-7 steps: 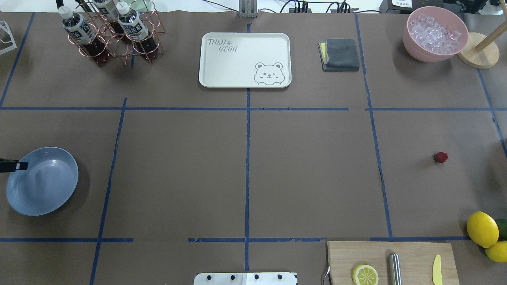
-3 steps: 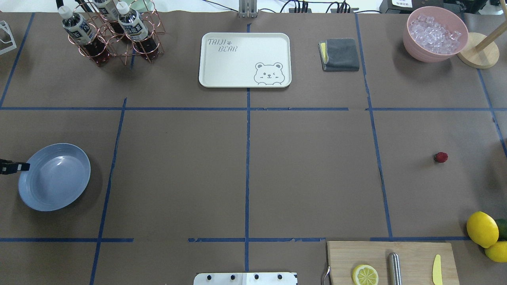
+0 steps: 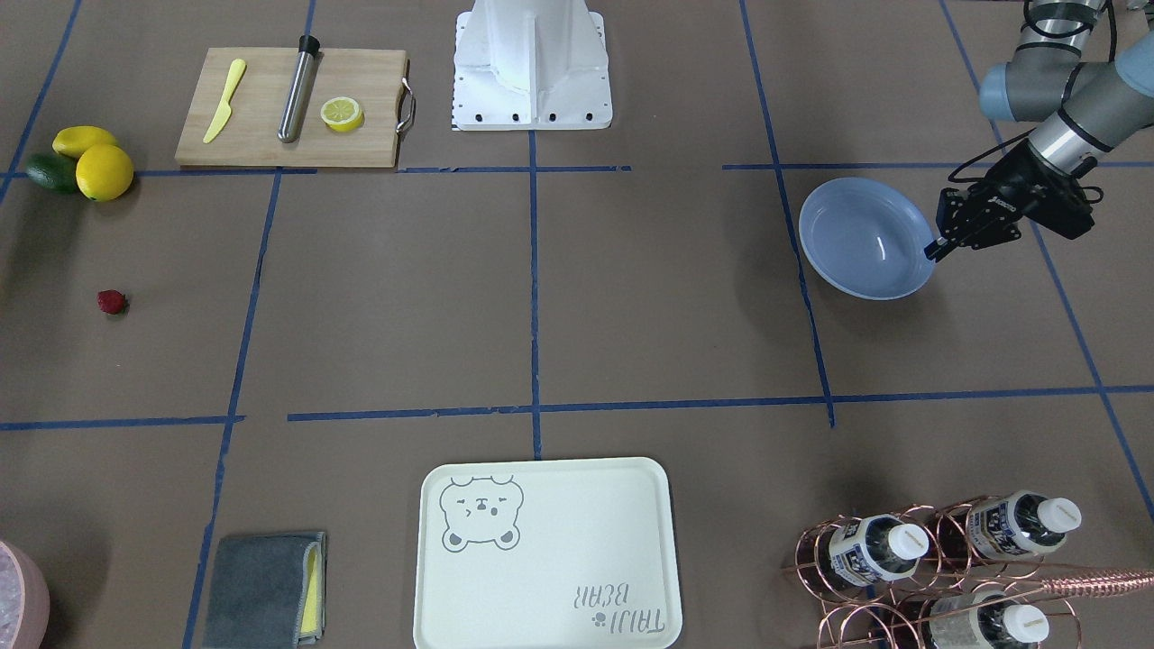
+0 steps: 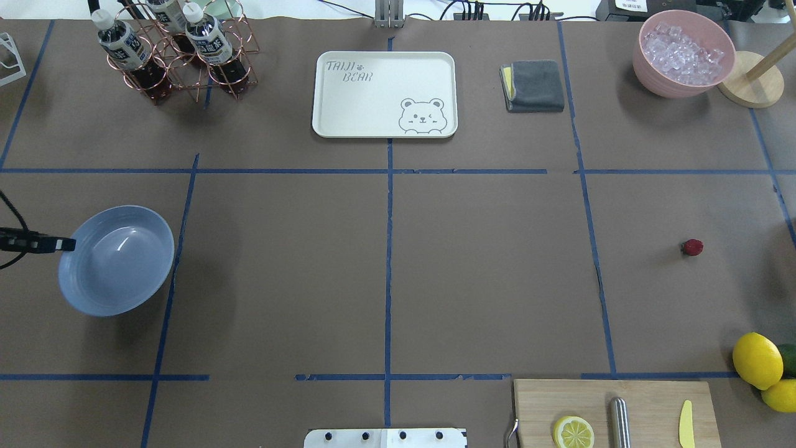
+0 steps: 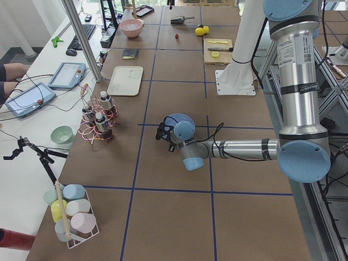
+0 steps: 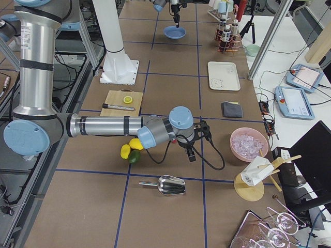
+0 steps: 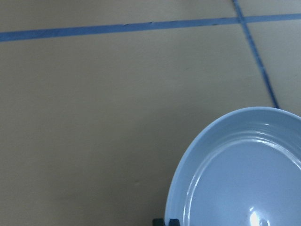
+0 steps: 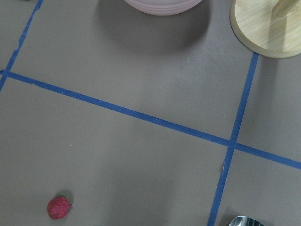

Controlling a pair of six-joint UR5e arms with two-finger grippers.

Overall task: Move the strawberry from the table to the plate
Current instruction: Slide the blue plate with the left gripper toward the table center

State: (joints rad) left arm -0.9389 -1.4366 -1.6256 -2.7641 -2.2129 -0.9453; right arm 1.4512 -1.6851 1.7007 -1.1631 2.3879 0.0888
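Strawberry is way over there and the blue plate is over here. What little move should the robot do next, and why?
Probably carry the round light blue plate toward the middle of the brown paper-covered table: the left gripper is shut on its rim, and the tiny dark-red strawberry lies far across.

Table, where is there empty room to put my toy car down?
The big middle squares are bare, between the cream bear-print tray, the round light blue plate and the wooden cutting board. Crowded: by the yellow lemons and the copper wire bottle rack.
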